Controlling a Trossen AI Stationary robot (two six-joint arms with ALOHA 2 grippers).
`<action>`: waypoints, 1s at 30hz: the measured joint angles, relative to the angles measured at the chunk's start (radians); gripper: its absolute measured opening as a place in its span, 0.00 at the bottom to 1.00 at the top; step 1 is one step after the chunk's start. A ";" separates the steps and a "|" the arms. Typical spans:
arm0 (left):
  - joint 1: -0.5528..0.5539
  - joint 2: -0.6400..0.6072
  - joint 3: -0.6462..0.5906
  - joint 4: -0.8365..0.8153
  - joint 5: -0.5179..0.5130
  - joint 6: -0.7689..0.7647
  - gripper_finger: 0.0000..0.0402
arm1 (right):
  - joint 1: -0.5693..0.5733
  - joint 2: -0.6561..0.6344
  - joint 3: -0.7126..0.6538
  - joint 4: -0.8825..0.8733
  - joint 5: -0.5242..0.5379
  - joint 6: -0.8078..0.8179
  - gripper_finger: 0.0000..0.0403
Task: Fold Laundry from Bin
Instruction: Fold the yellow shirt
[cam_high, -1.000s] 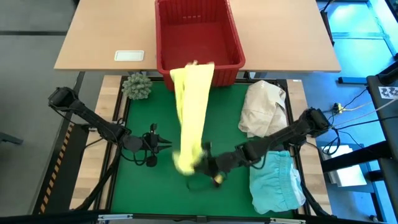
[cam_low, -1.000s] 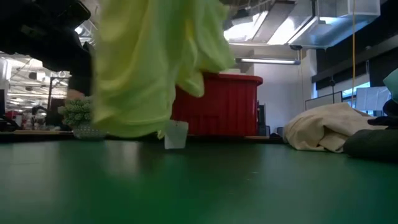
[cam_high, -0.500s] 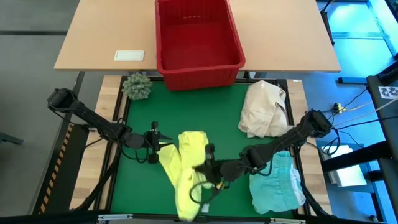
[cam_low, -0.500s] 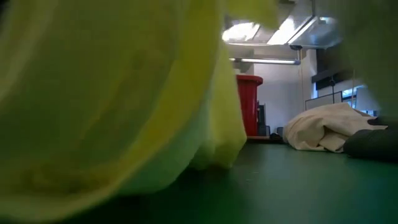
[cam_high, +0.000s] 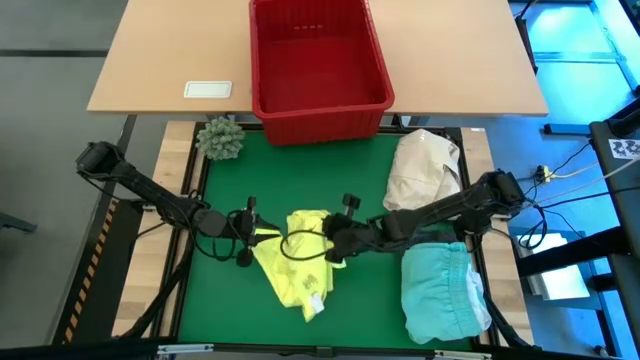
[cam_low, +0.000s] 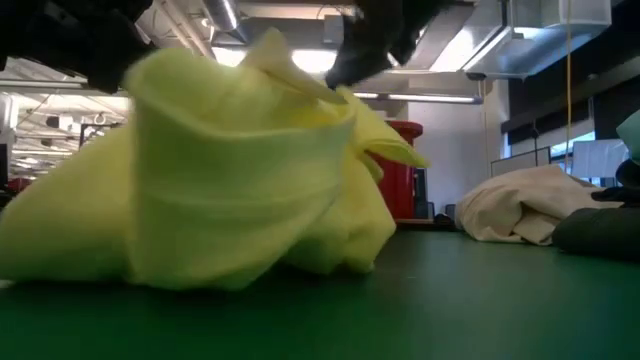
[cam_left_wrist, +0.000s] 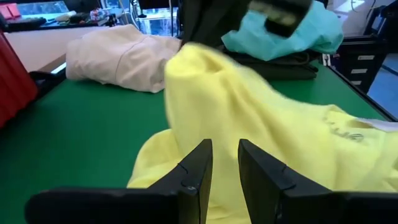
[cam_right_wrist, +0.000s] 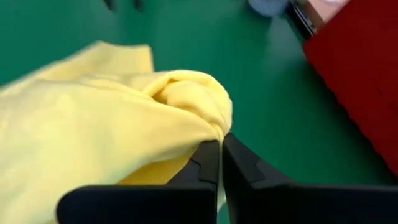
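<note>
A bright yellow soft cloth garment (cam_high: 293, 262) lies crumpled on the green mat (cam_high: 300, 175) covering the table, near the mat's middle and toward its near edge. The right gripper (cam_high: 328, 240) has its two dark fingers (cam_right_wrist: 208, 163) pinched together on a bunched fold of this yellow garment — the wrist view shows the cloth gathered at the fingertips, and the low view shows that fold lifted above the rest of the heap. The left gripper (cam_high: 254, 232) sits just beside the garment's left edge; its two fingers (cam_left_wrist: 194, 171) stand a narrow gap apart, the yellow cloth lying just past their tips, and whether they touch it cannot be told.

The bright red rectangular plastic bin (cam_high: 317, 65) with slotted sides stands at the far edge of the mat, well apart from the yellow garment. On the right side of the mat lies a cream-white cloth bundle (cam_high: 425, 175); nearer than it, a light turquoise-blue garment (cam_high: 443, 290) lies on top of a dark garment (cam_left_wrist: 273, 59), whose edge shows beneath it in the left wrist view. A small green spiky plant-like ball (cam_high: 220, 138) sits at the far left corner of the mat — beside the bin. A white rectangular card (cam_high: 208, 89) lies on the pale wooden tabletop (cam_high: 160, 50) beyond.
</note>
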 joint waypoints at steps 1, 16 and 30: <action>0.000 0.000 0.000 0.000 0.000 0.000 0.18 | -0.011 0.000 -0.014 0.005 0.000 0.004 0.01; 0.000 0.106 0.000 0.004 0.156 0.032 0.18 | -0.126 0.001 -0.110 0.026 -0.037 0.116 0.01; 0.029 0.384 0.120 0.013 0.176 0.095 0.18 | -0.144 0.001 -0.110 0.035 0.016 0.131 0.01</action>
